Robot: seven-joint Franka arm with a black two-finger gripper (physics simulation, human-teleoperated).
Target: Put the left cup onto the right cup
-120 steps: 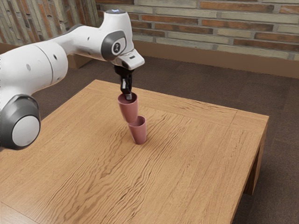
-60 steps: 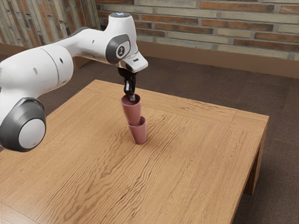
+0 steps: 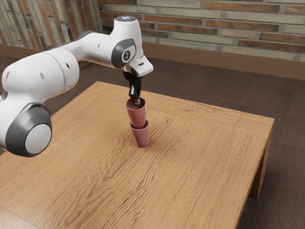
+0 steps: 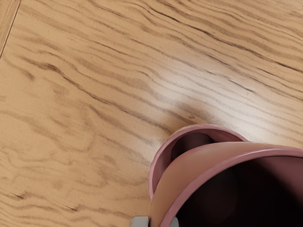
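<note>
Upper cup (image 3: pixel 137 113) seemingly inside lower cup (image 3: pixel 141 135).

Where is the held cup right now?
In the exterior view, the held cup hangs from the jaws by its rim over the far half of the table, its base just inside the mouth of the lower cup.

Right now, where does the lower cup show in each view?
Exterior view: the lower cup stands on the table, with the upper cup seated in its mouth.
Wrist view: the lower cup's rim curves out from behind the upper cup, against the table's grain.
Shared landmark: the upper cup, held at its rim by the tool.
</note>
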